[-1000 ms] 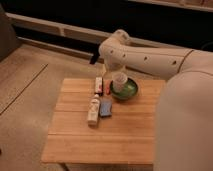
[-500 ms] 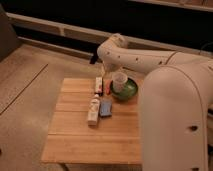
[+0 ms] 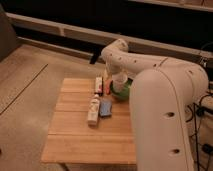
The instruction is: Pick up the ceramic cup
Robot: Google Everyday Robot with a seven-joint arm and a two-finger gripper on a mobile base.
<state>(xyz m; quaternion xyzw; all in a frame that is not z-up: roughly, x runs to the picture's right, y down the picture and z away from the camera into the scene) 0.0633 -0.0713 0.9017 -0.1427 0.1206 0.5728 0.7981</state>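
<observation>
The ceramic cup [image 3: 120,80] is a small off-white cup at the back of the wooden table [image 3: 75,137]. It sits right at the back-left edge of the green bowl [image 3: 123,93]; I cannot tell whether it rests in the bowl or beside it. My gripper [image 3: 109,79] is over the cup, at the end of the big white arm [image 3: 160,95] that reaches in from the right. The arm hides the bowl's right part.
A long white bottle [image 3: 93,110] lies mid-table with a blue packet [image 3: 105,107] beside it. A red and white bar [image 3: 99,85] lies left of the gripper. A low ledge [image 3: 60,30] runs along the dark wall behind the table.
The arm now fills more of the right side of the view. The gripper has come lower, and the cup has stayed at about the same place by the bowl.
</observation>
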